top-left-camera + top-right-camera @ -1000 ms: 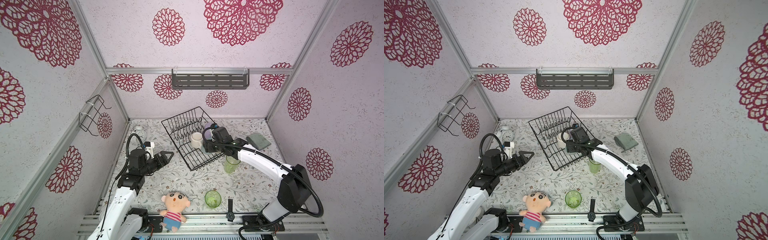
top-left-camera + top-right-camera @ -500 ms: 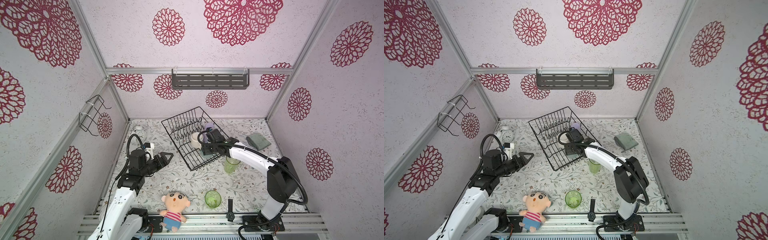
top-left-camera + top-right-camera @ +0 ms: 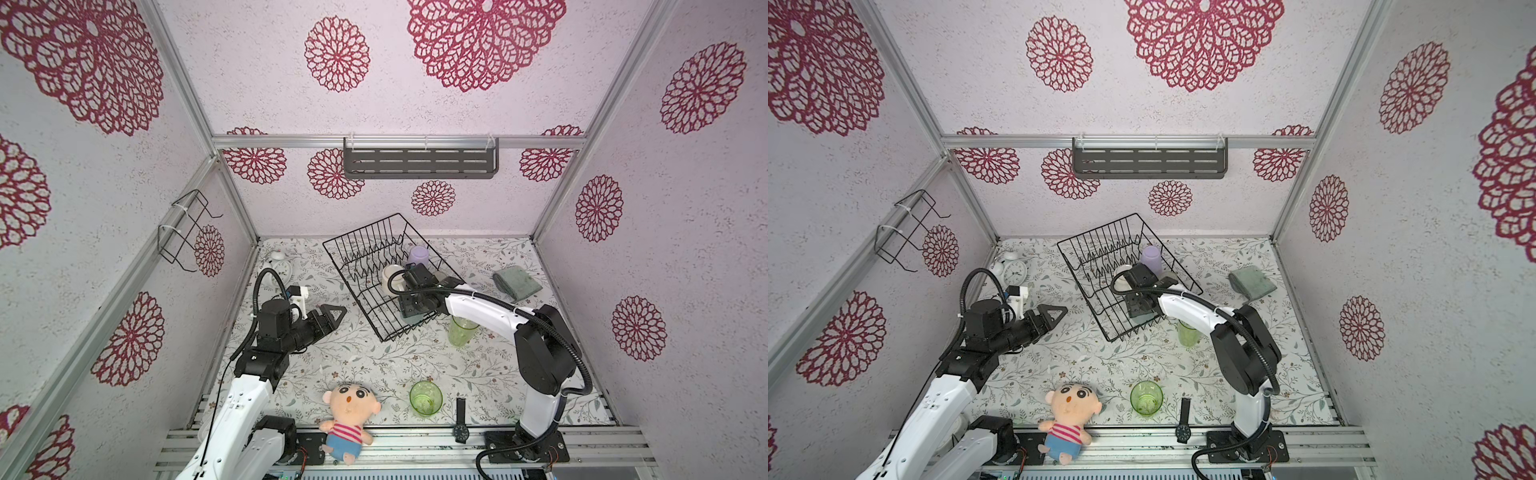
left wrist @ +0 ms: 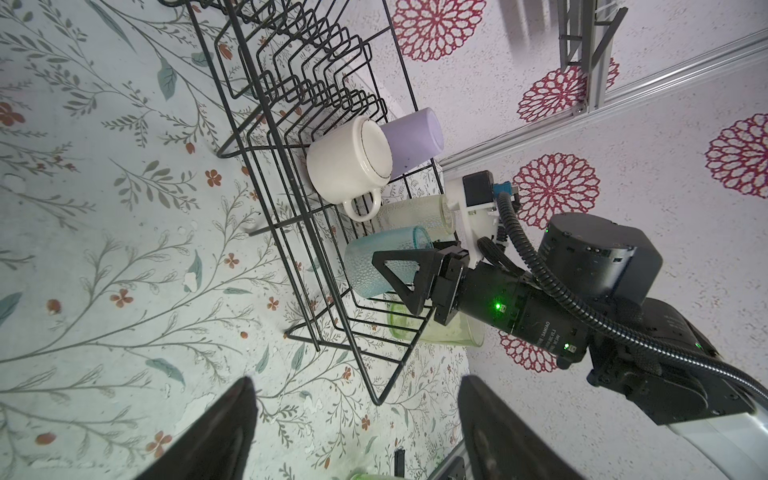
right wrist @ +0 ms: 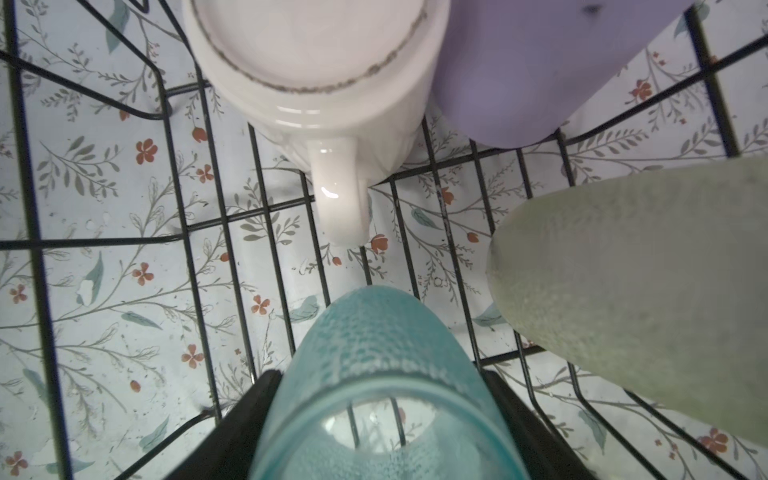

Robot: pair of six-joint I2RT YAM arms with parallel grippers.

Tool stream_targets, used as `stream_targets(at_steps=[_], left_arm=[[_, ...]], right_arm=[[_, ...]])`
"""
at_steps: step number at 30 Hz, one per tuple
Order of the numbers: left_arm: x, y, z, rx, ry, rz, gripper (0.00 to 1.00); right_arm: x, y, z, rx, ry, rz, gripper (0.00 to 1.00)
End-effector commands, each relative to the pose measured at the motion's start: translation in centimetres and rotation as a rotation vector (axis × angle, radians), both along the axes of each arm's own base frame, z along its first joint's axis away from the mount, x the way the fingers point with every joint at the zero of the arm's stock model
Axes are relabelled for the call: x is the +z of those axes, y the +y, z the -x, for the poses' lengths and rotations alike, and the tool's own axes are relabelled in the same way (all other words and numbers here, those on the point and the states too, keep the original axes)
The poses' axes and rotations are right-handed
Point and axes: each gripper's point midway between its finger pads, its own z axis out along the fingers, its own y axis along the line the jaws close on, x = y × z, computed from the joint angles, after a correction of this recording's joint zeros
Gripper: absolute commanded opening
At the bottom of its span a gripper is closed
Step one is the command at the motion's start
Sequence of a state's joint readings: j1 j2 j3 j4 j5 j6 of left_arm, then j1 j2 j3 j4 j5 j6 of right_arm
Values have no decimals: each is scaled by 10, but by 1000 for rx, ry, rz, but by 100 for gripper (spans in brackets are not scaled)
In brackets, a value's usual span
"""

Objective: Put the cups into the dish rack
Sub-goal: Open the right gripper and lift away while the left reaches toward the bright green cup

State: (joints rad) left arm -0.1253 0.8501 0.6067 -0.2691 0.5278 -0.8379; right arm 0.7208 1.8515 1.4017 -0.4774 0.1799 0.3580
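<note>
Four cups (image 4: 349,162) stand in the dish rack (image 3: 365,259), the teal tumbler (image 5: 374,353) clasped between the right fingers (image 5: 245,419), seemingly for seating beside the frosted beige tumbler (image 5: 623,291); left fingers (image 4: 220,432) gape wide, empty, over the worktop (image 3: 374,365).

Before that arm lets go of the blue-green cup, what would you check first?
1. Teal tumbler between the right end effector's fingers: ok.
2. Tumbler inside the dish rack: ok.
3. Tumbler resting on the wires: cannot tell.
4. Gap to white mug and frosted beige tumbler: ok.
5. Left end effector open, empty, away from rack: ok.
6. All cups loaded: not ok; green tumbler beside the rack and front green tumbler stand on the table.
</note>
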Motion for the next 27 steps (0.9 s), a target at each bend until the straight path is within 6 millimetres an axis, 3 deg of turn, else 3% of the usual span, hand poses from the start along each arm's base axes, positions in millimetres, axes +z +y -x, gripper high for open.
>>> stream_targets(at_steps=[1, 8, 13, 17, 21, 27], left_arm=[[6, 3, -1, 5, -27, -12, 80], [12, -1, 0, -20, -41, 9, 80], [18, -10, 5, -72, -53, 37, 81], [22, -18, 10, -118, -65, 63, 81], [25, -31, 19, -172, -88, 55, 80], [25, -58, 40, -286, -91, -49, 76]], right_arm=[[11, 0, -7, -4, -43, 12, 74], [13, 2, -7, 1, -40, 2, 83], [30, 6, -5, 13, -56, -42, 87], [52, 5, -2, 15, -89, -86, 92], [88, -1, 3, -2, -170, -151, 94], [141, -40, 9, -106, -417, -240, 95]])
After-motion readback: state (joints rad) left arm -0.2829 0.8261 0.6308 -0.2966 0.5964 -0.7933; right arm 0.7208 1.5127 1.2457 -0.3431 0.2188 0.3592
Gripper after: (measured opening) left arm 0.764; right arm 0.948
